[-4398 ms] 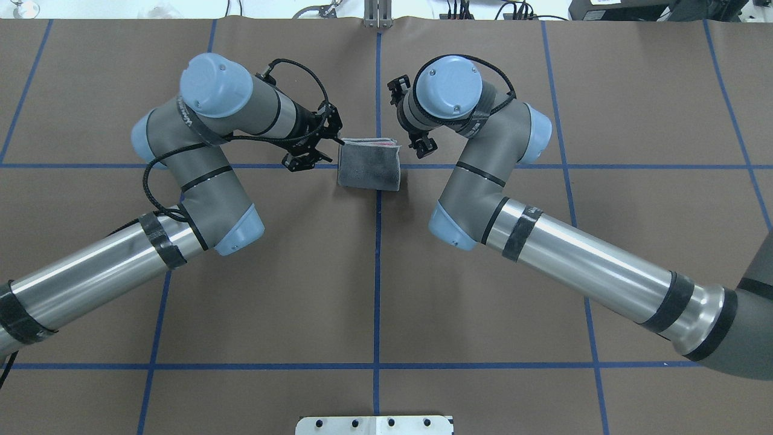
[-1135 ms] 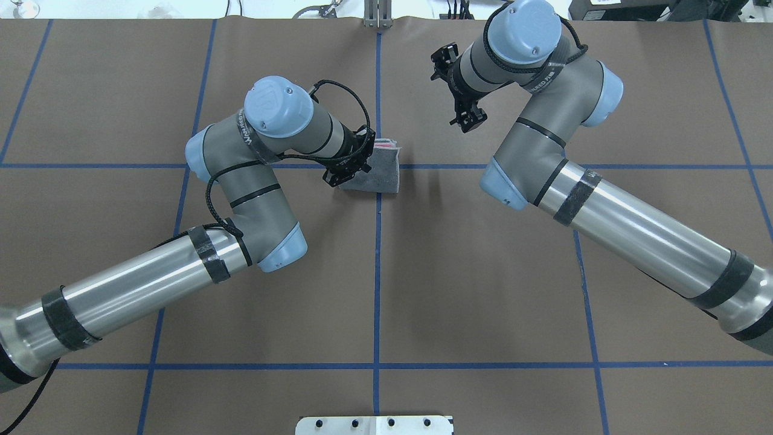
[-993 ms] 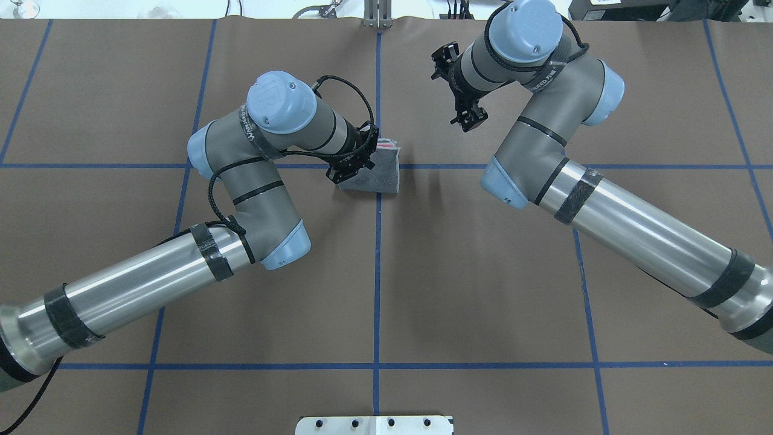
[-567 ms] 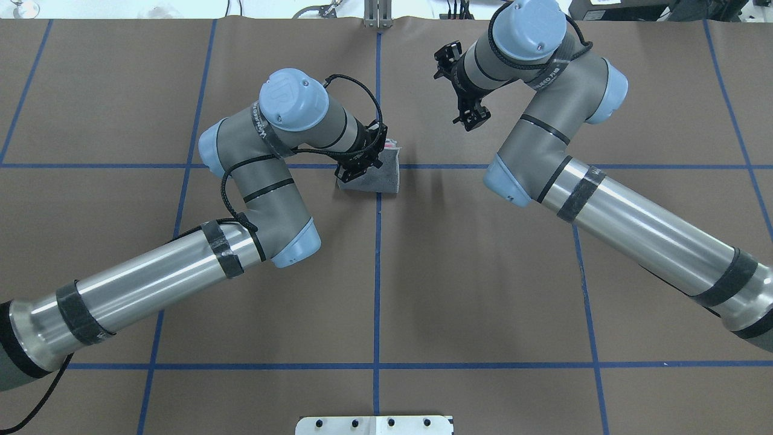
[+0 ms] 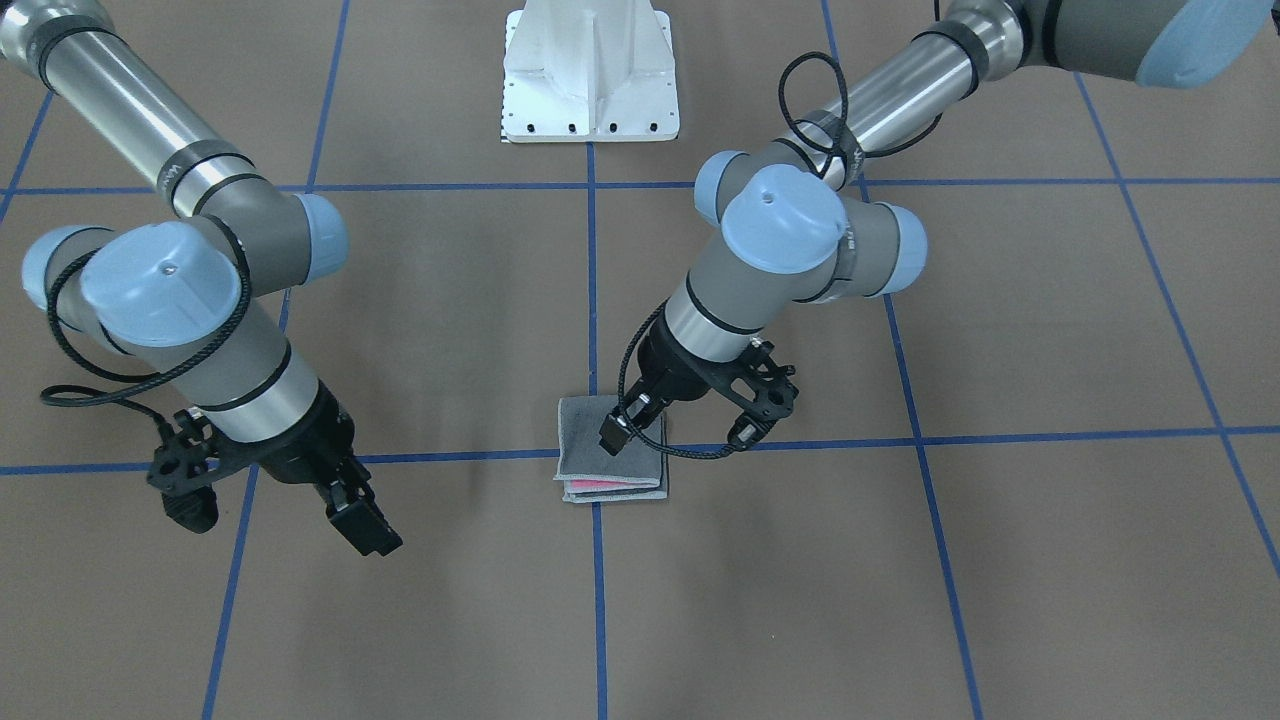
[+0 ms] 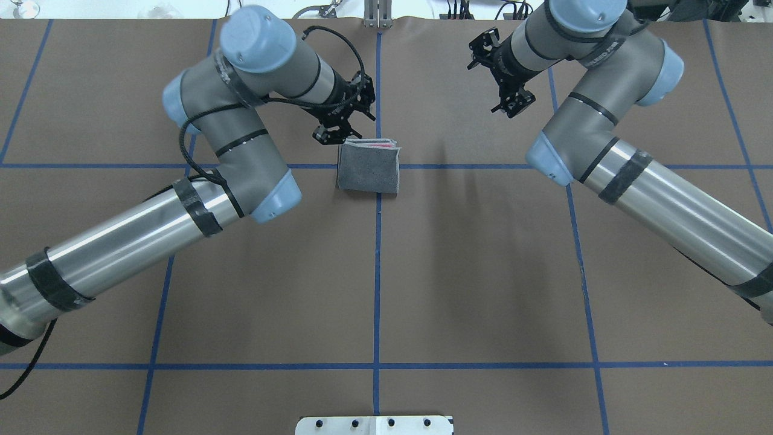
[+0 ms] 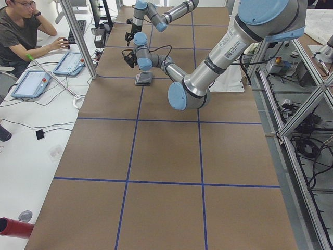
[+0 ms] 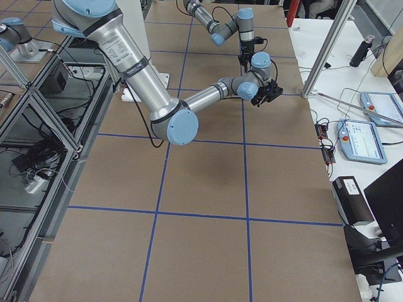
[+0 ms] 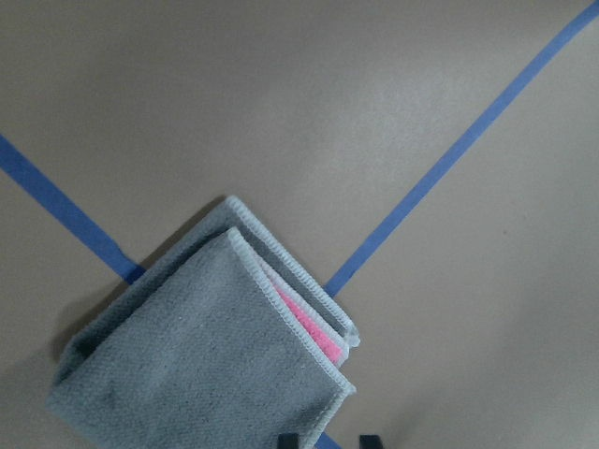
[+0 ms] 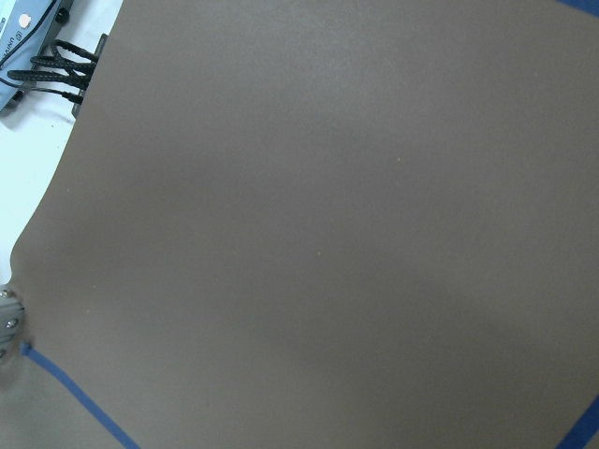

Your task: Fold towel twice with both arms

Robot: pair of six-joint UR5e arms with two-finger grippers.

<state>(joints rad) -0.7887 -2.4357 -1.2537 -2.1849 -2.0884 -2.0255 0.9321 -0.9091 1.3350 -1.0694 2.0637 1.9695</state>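
The towel [image 6: 369, 167] lies on the brown tabletop [image 6: 483, 272], right on a crossing of the blue tape lines [image 6: 483, 166]. It is a compact packet with its dark grey face up. Along its far edge the layers show as a stack, light stitched hems with a strip of pink between them; the left wrist view makes this plainest. To my eye that means both folds are in and the cloth sits as finished work.

The left tool [image 6: 343, 121] hangs over the packet's far left corner with its fingers partly open and nothing between them. It is not touching the cloth. I read that partial opening as a way to keep the terry from catching on a fingertip and pulling the top layer open.

The right tool [image 6: 500, 74] is well apart from the towel, off over bare paper near the far side. It is spread and empty, and its own camera sees mostly tabletop. Parked out there, it leaves the packet clear to lie flat and square.
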